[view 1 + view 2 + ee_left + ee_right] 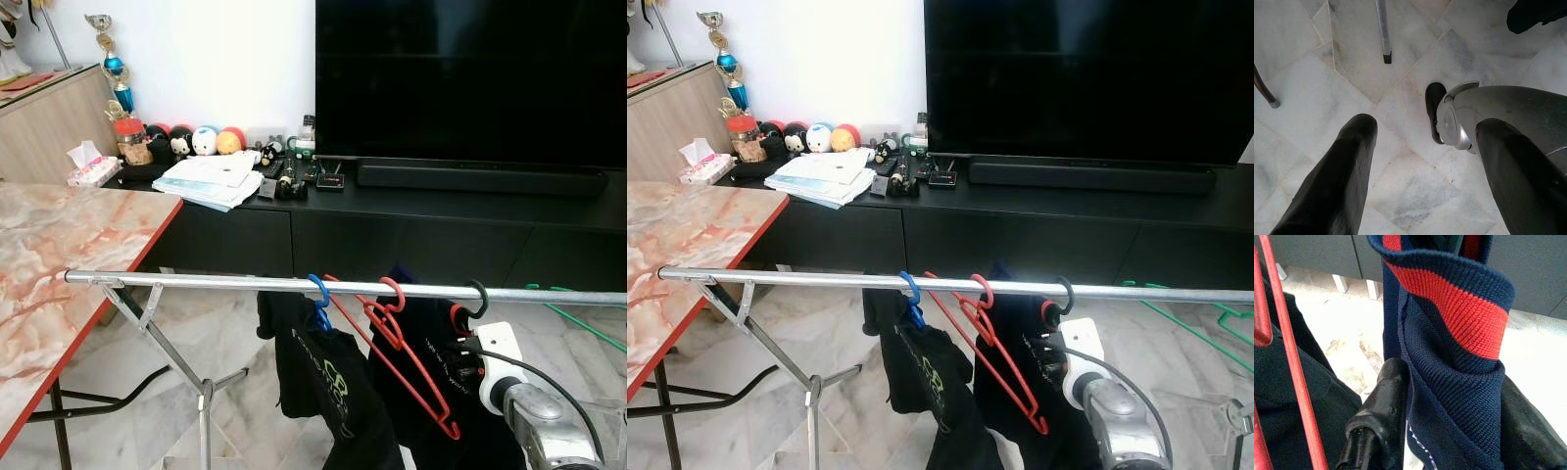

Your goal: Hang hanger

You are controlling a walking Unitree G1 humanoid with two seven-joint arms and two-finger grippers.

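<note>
A silver rail (196, 281) of a drying rack runs across in front of me. On it hang a blue hanger (318, 291) with a black shirt (328, 377), a bare red hanger (402, 352), and a black hook (478, 299) whose hanger carries a navy garment (1449, 333) with a red-striped collar. My right arm (524, 406) reaches up under that black hook. My right gripper (1449, 396) is shut on the navy garment, with fabric between both fingers (1381, 401). My left gripper (1425, 125) hangs open over the floor.
A marble-top table (59, 245) with a red edge stands at the left. Beyond the rail are a black TV cabinet (411, 225) and a large TV (470, 78). Green hangers (588, 328) lie at the right. The rack's crossed legs (176, 362) stand below the rail.
</note>
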